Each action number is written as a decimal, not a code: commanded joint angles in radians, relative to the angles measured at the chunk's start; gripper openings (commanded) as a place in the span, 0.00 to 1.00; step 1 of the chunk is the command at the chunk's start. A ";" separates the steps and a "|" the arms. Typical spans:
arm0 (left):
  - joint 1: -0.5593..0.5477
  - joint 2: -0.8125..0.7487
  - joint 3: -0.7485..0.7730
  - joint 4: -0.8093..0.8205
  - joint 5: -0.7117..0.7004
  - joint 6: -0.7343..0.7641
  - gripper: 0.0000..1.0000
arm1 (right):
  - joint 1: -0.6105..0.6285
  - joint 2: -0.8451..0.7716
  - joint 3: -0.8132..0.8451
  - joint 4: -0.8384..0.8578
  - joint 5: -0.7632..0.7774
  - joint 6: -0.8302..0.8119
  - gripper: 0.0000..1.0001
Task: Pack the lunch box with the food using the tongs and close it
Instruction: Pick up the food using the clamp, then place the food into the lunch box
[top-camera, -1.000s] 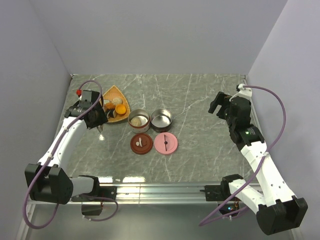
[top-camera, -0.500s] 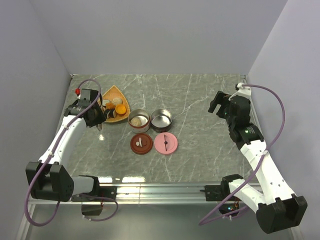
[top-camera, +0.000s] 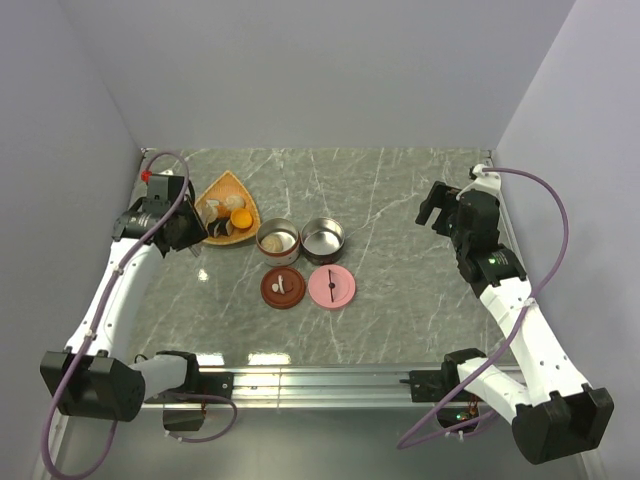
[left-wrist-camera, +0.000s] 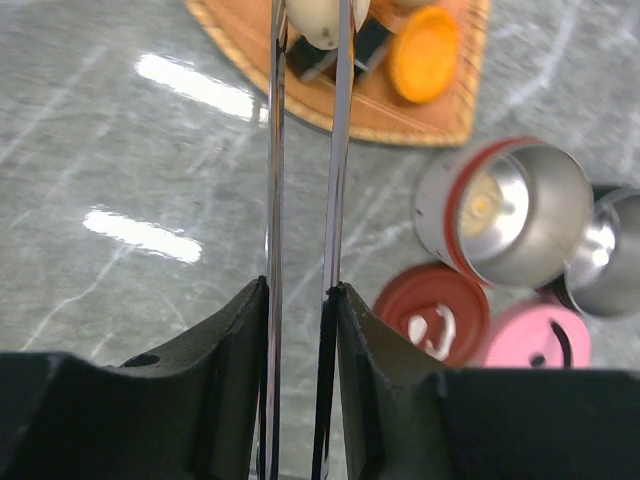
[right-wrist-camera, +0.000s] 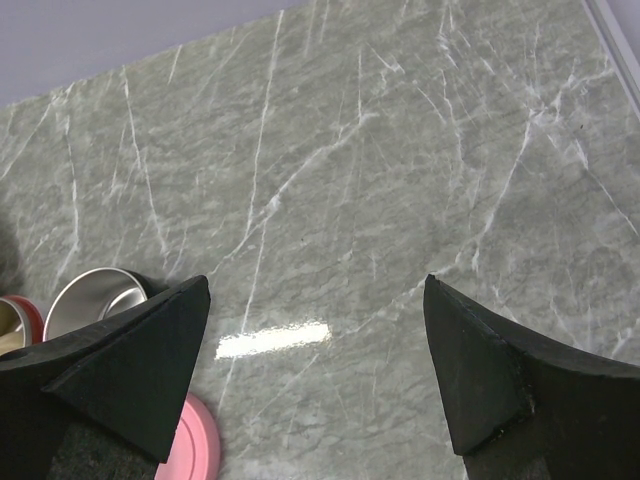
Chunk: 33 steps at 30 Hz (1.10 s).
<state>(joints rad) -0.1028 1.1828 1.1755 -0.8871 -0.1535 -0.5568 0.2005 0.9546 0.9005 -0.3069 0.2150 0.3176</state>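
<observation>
My left gripper (left-wrist-camera: 300, 290) is shut on the tongs (left-wrist-camera: 275, 180), whose two thin metal arms run forward to the orange plate (left-wrist-camera: 440, 115). Their tips sit on either side of a beige ball of food (left-wrist-camera: 315, 20) at the frame's top edge. Dark rolls (left-wrist-camera: 312, 60) and an orange chunk (left-wrist-camera: 424, 52) lie beside it. The lunch box is two round tins: the left tin (top-camera: 278, 240) has a pale piece inside, and the right tin (top-camera: 323, 238) stands next to it. My right gripper (top-camera: 437, 212) hangs open over bare marble at the right, holding nothing.
A brown-red lid (top-camera: 282, 288) and a pink lid (top-camera: 332, 287) lie flat in front of the tins. The left wall runs close behind my left arm. The table's right edge (top-camera: 497, 190) is beside my right gripper (right-wrist-camera: 315, 290).
My left gripper has risen a little, and it has squeezed the tongs' arms closer together. The right arm has not moved.
</observation>
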 joint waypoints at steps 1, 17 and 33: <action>-0.001 -0.072 0.027 0.028 0.135 0.040 0.34 | 0.004 0.009 0.052 0.040 0.003 -0.005 0.94; -0.299 -0.092 0.046 0.050 0.236 0.017 0.33 | 0.005 0.007 0.048 0.032 0.006 0.021 0.94; -0.324 -0.052 0.032 0.033 0.172 0.029 0.34 | 0.004 -0.025 0.029 0.015 0.035 0.049 0.94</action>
<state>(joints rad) -0.4206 1.1282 1.1770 -0.8810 0.0341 -0.5209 0.2005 0.9470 0.9161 -0.3073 0.2249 0.3523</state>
